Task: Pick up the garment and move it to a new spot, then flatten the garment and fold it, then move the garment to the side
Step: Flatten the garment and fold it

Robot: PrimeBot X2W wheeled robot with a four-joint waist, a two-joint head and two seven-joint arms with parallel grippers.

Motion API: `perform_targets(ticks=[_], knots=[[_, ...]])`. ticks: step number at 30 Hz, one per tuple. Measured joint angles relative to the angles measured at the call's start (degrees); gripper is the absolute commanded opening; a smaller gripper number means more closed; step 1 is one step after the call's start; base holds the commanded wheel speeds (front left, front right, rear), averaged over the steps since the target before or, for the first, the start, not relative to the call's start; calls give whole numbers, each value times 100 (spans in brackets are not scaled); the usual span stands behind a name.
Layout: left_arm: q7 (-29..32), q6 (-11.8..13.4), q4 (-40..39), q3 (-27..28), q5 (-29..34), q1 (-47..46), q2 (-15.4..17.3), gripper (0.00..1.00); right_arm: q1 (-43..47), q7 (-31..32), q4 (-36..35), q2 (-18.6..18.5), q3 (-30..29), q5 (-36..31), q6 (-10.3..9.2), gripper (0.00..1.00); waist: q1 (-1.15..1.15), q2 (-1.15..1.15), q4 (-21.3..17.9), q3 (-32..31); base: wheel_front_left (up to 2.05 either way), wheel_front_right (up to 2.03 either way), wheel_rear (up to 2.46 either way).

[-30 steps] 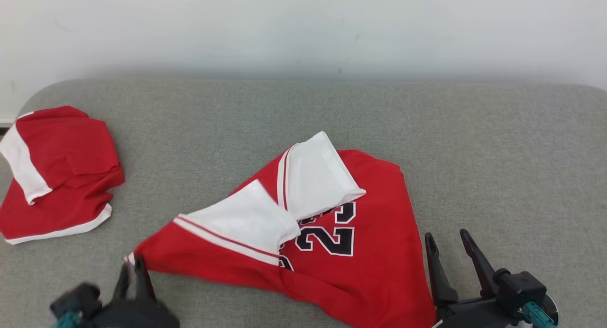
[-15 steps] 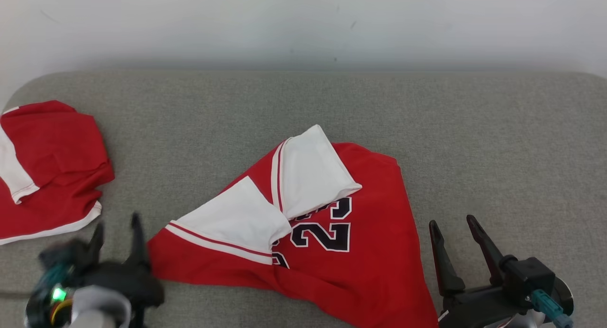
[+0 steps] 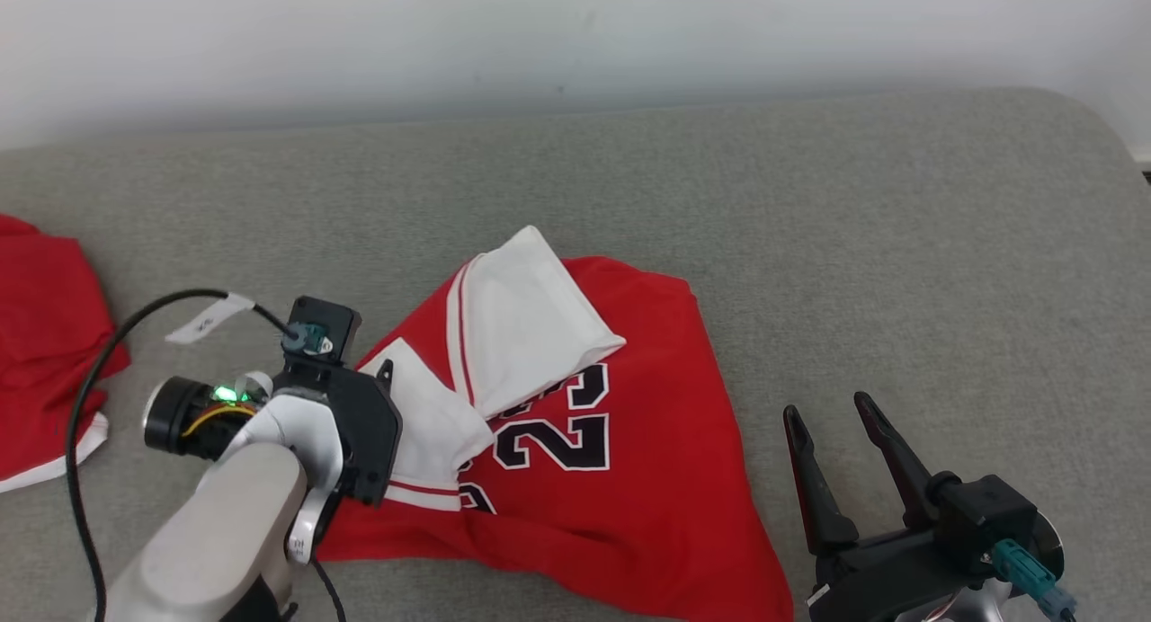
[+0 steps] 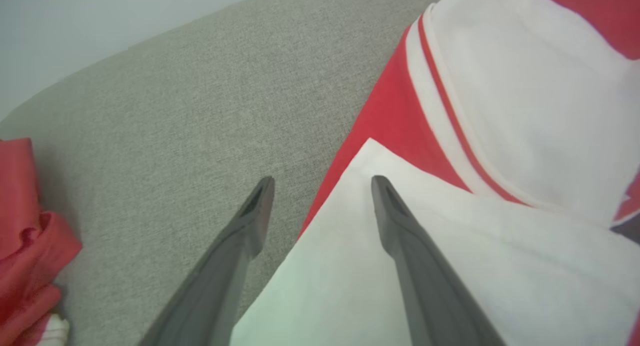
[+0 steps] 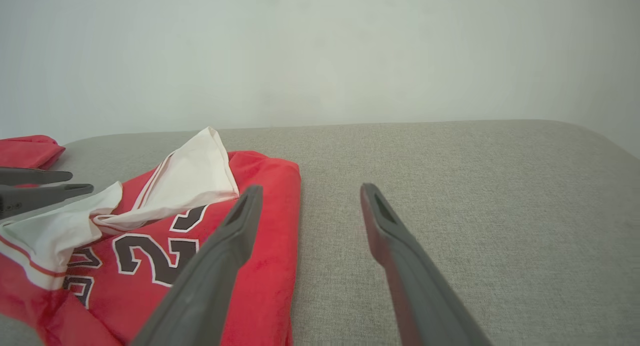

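Observation:
The garment (image 3: 620,496) is a red jersey with white sleeves and a black "23". It lies crumpled on the grey padded surface (image 3: 809,244). My left gripper (image 3: 383,376) hangs over the jersey's left white sleeve (image 4: 450,266). In the left wrist view this gripper (image 4: 321,183) is open, one finger over the white cloth and the other over bare grey fabric, holding nothing. My right gripper (image 3: 827,408) stands open just right of the jersey's right edge, with nothing in it. From the right wrist view, that gripper (image 5: 311,190) points across the surface, with the jersey (image 5: 260,266) at its left.
A second red and white garment (image 3: 45,352) lies bunched at the far left, also in the left wrist view (image 4: 25,236). A black cable (image 3: 99,370) loops from my left wrist. A pale wall (image 3: 575,38) runs behind the surface, whose rounded corner is at the far right.
My left gripper has opened and let go of the jersey's left corner, then moved up and right over the white sleeve. The head camera has turned right. The right gripper stays open.

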Motion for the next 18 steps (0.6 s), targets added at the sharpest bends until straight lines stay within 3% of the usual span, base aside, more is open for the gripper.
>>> perform_targets(ticks=[4,10,13,18], knots=[[159,-55,366,-133,118,-310,-13,100,-10,-32,5,0,-3,26,0,100,0,0,-146,135,0,0,0],[415,-361,850,-304,133,-656,-104,100,-114,-112,43,1,16,54,0,100,0,0,-302,355,0,0,0],[434,-411,951,-348,133,-717,-127,91,-115,-126,63,1,4,56,0,100,1,0,-326,395,0,0,0],[355,-403,1003,-465,224,-722,-163,100,-114,-135,101,0,-10,56,0,100,0,0,-301,355,0,0,0]])
